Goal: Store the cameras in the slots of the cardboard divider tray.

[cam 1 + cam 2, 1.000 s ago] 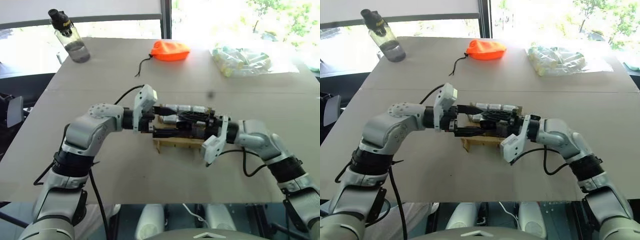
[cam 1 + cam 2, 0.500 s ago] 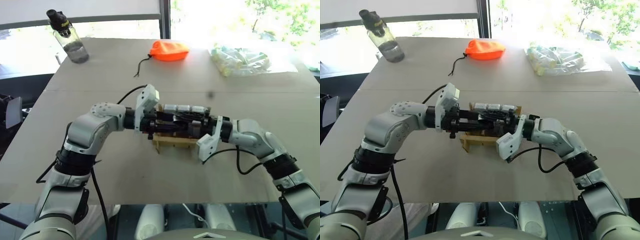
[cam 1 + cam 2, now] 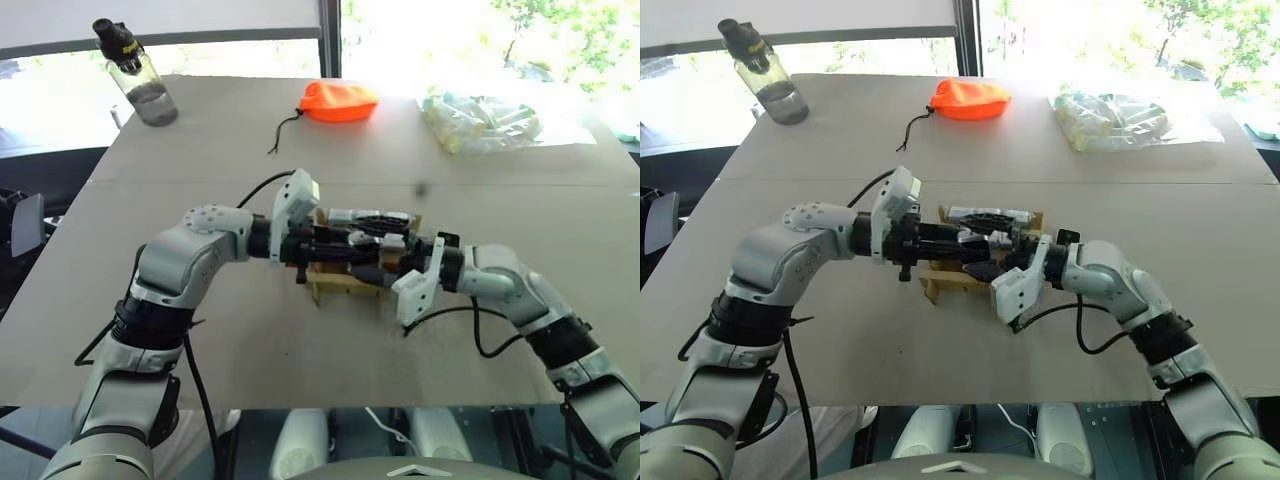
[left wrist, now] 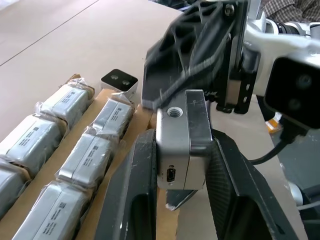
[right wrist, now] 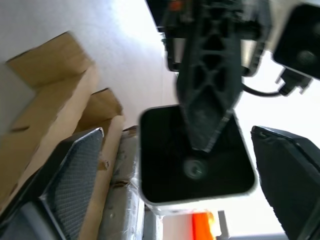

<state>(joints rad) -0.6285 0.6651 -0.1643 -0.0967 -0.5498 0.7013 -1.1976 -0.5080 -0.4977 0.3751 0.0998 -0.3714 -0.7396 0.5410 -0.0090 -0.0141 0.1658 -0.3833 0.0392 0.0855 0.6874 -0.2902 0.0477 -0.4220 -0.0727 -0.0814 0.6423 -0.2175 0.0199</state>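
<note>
While a camera (image 4: 181,137) is pinched in the left pincer (image 4: 175,200) just above the cardboard divider tray (image 3: 340,285) on the worktop (image 3: 300,340), the right pincer (image 5: 165,175) is spread around it; empty slots are judged directly below.

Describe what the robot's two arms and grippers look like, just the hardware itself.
Both arms have silver-grey rounded shells with black joint sections. A white camera box sits on each wrist, and a black cable loops from each one. The left gripper has two black fingers with ribbed, textured inner faces. The right gripper has black fingers with ribbed, textured pads and an open lattice frame.
</note>
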